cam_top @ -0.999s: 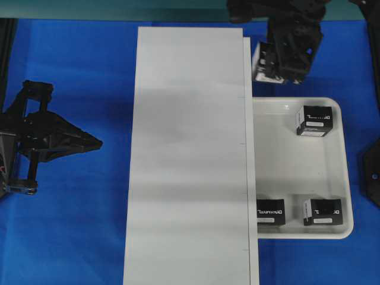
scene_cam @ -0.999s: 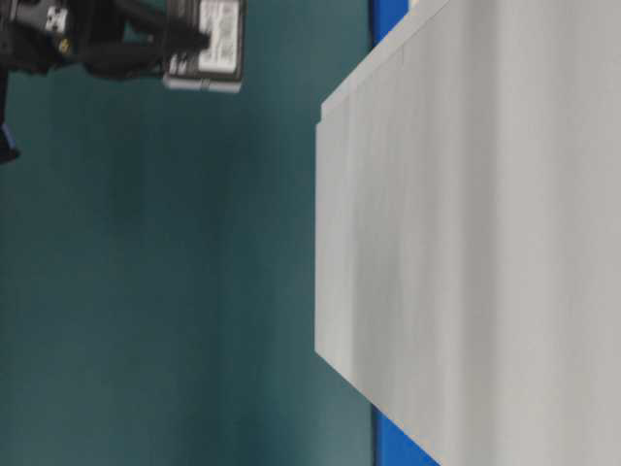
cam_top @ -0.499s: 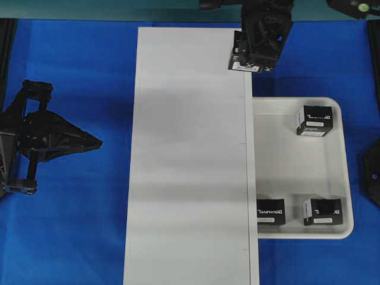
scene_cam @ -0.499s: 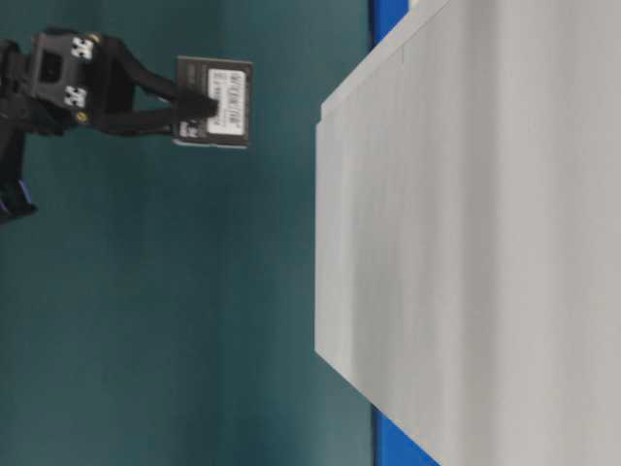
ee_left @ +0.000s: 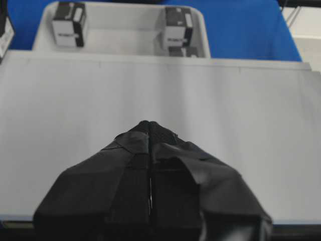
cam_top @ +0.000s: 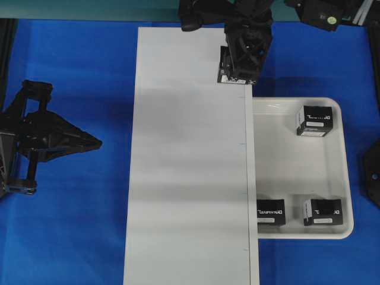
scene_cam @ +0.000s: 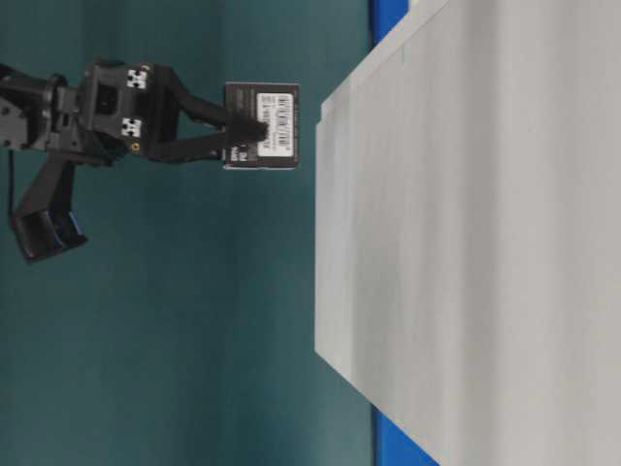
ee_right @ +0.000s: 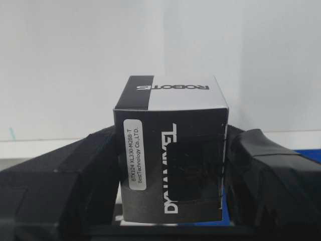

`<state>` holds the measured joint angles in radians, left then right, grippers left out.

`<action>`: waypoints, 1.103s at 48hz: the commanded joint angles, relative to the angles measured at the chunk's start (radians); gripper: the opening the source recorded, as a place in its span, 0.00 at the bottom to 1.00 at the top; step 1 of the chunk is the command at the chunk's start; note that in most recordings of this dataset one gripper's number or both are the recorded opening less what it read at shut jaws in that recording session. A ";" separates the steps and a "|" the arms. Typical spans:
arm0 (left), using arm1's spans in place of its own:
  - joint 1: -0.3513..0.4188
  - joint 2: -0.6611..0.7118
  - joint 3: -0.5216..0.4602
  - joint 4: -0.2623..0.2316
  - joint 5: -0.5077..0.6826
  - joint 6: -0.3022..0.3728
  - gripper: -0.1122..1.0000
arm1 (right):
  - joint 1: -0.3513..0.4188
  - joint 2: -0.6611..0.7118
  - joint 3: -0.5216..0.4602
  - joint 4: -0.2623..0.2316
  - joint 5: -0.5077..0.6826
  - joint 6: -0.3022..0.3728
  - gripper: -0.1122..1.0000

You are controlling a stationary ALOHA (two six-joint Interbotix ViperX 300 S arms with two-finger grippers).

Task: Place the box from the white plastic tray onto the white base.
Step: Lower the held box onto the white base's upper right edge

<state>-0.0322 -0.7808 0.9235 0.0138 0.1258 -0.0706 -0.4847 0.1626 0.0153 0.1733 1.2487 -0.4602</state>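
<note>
My right gripper [cam_top: 238, 66] is shut on a small black box [cam_top: 236, 75] with white lettering. It holds the box in the air over the far right corner of the long white base [cam_top: 190, 166]. In the table-level view the box [scene_cam: 262, 126] hangs a short way clear of the base [scene_cam: 466, 243]. In the right wrist view the box [ee_right: 170, 160] sits upright between the pads [ee_right: 261, 170]. The white plastic tray [cam_top: 347, 178] lies right of the base. My left gripper [cam_top: 98, 142] is shut and empty, left of the base.
Three more black boxes stay in the tray: one at its far right [cam_top: 314, 120] and two along its near edge [cam_top: 270, 212] [cam_top: 322, 212]. Blue cloth [cam_top: 71, 71] covers the table around the base. The left wrist view shows the tray [ee_left: 120, 37] beyond the base [ee_left: 150, 85].
My right gripper has carried the box leftward from beyond the tray's far side to over the base's far right corner, and closer to the board. The left arm has not moved.
</note>
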 commanded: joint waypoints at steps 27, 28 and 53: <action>0.002 -0.002 -0.026 0.002 -0.006 -0.002 0.03 | 0.018 0.018 0.000 -0.017 -0.015 -0.003 0.63; 0.002 -0.002 -0.026 0.002 -0.005 -0.002 0.03 | 0.018 0.018 0.000 -0.018 -0.017 -0.003 0.63; 0.002 -0.003 -0.026 0.002 -0.005 -0.002 0.03 | 0.032 0.020 0.078 -0.018 -0.112 -0.003 0.63</action>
<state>-0.0322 -0.7823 0.9235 0.0138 0.1258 -0.0706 -0.4663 0.1764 0.0920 0.1549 1.1505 -0.4602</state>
